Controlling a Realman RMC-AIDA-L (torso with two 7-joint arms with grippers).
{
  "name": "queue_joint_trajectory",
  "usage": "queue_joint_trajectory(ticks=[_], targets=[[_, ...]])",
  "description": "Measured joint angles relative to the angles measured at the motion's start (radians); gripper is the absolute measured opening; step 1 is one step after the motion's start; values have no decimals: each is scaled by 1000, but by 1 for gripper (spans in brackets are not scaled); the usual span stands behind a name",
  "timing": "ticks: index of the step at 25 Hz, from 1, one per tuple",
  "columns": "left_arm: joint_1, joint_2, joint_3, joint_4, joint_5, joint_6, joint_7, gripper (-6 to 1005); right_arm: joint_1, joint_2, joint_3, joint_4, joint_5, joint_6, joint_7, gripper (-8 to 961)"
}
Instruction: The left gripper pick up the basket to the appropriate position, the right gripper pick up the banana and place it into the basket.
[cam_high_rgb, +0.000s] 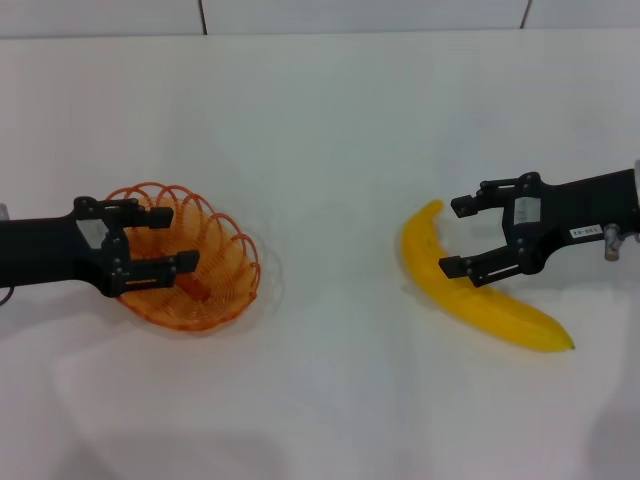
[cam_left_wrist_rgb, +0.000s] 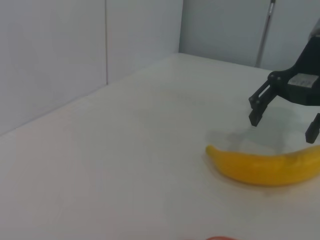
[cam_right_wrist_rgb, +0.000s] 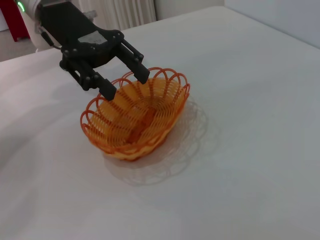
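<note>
The orange wire basket (cam_high_rgb: 236, 262) stands on the white table at the left. My left gripper (cam_high_rgb: 160, 242) is open, and its fingers hover over the basket's rim on the arm's side without closing on it. The right wrist view shows the same: the left gripper (cam_right_wrist_rgb: 125, 82) is spread above the rim of the basket (cam_right_wrist_rgb: 155, 125). The yellow banana (cam_high_rgb: 500, 305) lies on the table at the right. My right gripper (cam_high_rgb: 458, 237) is open just above the banana's far half, one finger across its body. The left wrist view shows the right gripper (cam_left_wrist_rgb: 284, 125) open above the banana (cam_left_wrist_rgb: 260, 169).
The white table (cam_high_rgb: 330, 150) spans the whole head view, with open surface between basket and banana. A pale wall with panel seams (cam_high_rgb: 203, 15) runs along its far edge. No other objects are in view.
</note>
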Motion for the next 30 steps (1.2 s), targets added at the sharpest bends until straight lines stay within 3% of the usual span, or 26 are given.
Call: queue_joint_trajectory(ticks=[9,14,17,21,24,27,30], targets=[[4,-2,-1,13,-7,5,-8,696,1,0,0,0,0,4,1,905],[5,5,-69,65,-6,11,-133,696,0,1,0,0,0,5,3,905],[2,29,-100,136,17,14,-273,696,1,2,0,0,0,7,4,905],[-27,91,-106,190,75,12,-439,697,4,2,0,0,0,9,5,905],[-70,123,-106,182,144,11,-503,697,7,2,0,0,0,9,5,904],[-131,132,-106,151,239,13,-546,697,8,2,0,0,0,9,4,904],[-191,125,-107,97,335,5,-563,697,9,2,0,0,0,8,4,904]])
